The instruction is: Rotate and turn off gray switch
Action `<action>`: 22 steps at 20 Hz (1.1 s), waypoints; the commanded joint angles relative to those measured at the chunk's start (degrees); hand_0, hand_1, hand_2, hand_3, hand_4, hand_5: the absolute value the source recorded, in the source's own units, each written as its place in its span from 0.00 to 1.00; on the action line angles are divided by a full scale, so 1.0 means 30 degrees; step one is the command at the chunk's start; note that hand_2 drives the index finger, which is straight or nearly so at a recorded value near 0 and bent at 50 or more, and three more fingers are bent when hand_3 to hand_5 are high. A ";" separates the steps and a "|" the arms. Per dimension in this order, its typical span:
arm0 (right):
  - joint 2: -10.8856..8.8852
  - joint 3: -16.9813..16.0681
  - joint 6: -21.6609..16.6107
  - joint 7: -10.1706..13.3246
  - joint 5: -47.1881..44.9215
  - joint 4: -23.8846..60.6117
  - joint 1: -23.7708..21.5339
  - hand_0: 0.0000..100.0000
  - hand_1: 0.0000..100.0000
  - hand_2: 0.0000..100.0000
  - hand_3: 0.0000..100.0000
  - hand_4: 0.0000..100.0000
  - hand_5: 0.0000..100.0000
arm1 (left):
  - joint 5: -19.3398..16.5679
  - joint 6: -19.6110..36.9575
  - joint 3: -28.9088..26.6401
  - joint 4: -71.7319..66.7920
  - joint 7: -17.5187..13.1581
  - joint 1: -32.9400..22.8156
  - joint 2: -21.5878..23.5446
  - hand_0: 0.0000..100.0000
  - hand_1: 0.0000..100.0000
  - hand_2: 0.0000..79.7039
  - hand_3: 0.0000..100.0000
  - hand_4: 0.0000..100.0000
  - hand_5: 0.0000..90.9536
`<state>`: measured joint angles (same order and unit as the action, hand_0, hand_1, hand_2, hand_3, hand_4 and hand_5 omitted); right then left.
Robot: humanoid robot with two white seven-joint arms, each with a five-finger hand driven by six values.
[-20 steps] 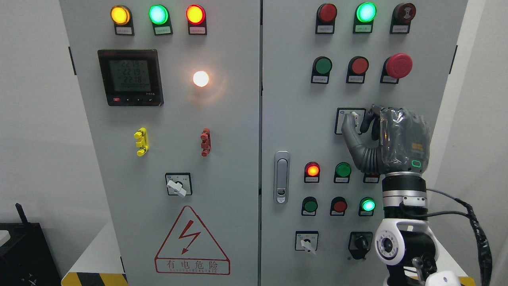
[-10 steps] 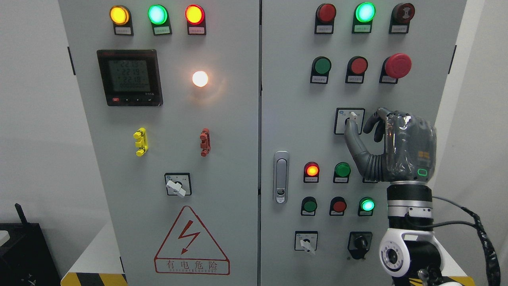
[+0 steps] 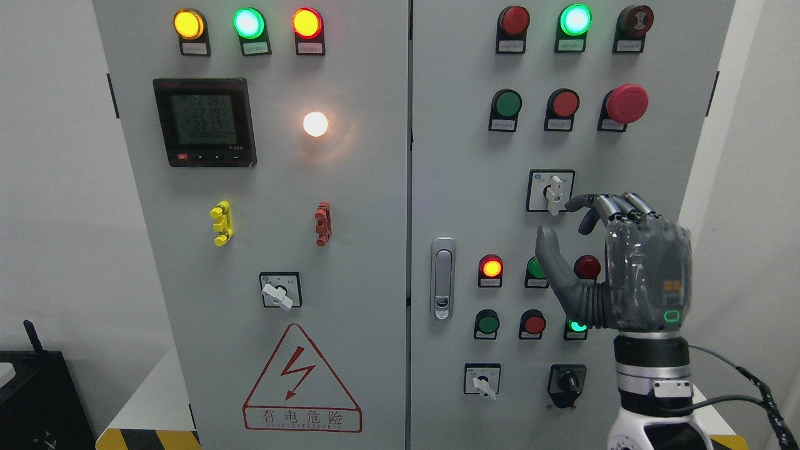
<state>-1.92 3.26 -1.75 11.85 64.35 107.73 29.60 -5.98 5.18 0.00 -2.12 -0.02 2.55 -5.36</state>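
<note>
red warning triangle (image 3: 302, 377) lower left reads 有电危险, meter display (image 3: 204, 120) upper left shows 2219, 2219, 2217, button labels too tiny

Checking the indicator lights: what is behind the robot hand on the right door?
Behind the robot hand, a green button, a dark red button and a lit green light show partly; their labels are covered.

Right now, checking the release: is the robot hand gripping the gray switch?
No. The right robot hand is open, below the gray switch, fingers clear of its handle.
</note>
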 commanded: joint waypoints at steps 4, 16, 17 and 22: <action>-0.0238 -0.0179 -0.1439 -0.0168 -0.0034 0.1385 -0.1077 0.41 0.15 0.21 0.26 0.09 0.03 | 0.0000 0.0000 -0.0615 -0.0025 0.0008 0.0000 -0.0001 0.12 0.39 0.00 0.00 0.00 0.00; -0.0414 -0.0208 -0.1439 -0.0316 -0.0034 0.1648 -0.1194 0.31 0.18 0.18 0.21 0.04 0.00 | 0.0000 0.0000 -0.0615 0.0004 0.0008 0.0000 -0.0001 0.12 0.39 0.00 0.00 0.00 0.00; -0.0414 -0.0208 -0.1439 -0.0316 -0.0034 0.1765 -0.1194 0.31 0.18 0.18 0.21 0.04 0.00 | 0.0000 0.0000 -0.0615 0.0004 0.0008 0.0000 -0.0001 0.12 0.39 0.00 0.00 0.00 0.00; -0.0385 -0.0411 -0.1439 -0.0316 -0.0063 0.1999 -0.1514 0.31 0.18 0.18 0.22 0.05 0.00 | 0.0000 0.0000 -0.0615 -0.0025 0.0008 0.0000 -0.0001 0.12 0.39 0.00 0.00 0.00 0.00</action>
<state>-2.90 2.72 -6.04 10.88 64.23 111.96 25.99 -5.98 5.18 0.00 -2.14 -0.02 2.55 -5.36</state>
